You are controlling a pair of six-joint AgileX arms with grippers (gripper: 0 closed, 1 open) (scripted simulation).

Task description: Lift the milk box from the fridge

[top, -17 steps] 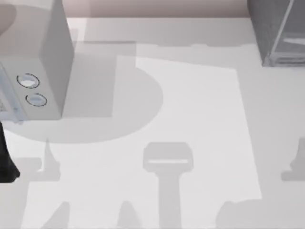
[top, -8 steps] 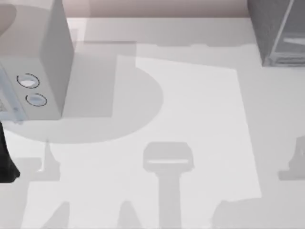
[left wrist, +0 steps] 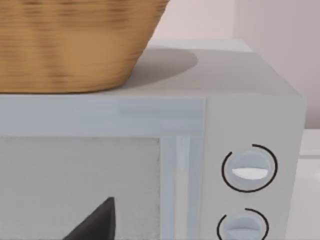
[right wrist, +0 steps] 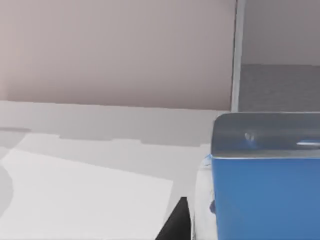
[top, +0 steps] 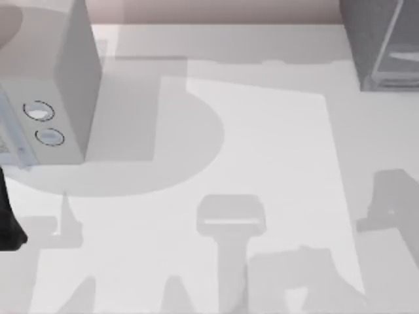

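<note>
The milk box (right wrist: 265, 185) sits very close in the right wrist view, blue face toward the camera with a greyish top, next to a pale upright frame edge of the fridge (right wrist: 238, 55). From above, the fridge (top: 383, 42) is at the worktop's (top: 262, 144) far right corner. One black fingertip of the right end effector (right wrist: 175, 222) pokes in just beside the carton, but I can't tell whether it's released, clenched or grasping the box.

My guess at the biggest risk: the finger looks to be alongside the carton, not clearly around it, so closing from here could nudge or tip the box rather than pinch it. Lifting too close to that frame edge could also clip it and knock the box loose.

The left arm looks parked by the microwave (left wrist: 250, 150), which has a wicker basket (left wrist: 75, 45) on top; a dark bit of its end effector (left wrist: 97, 222) shows there, state unknown.
</note>
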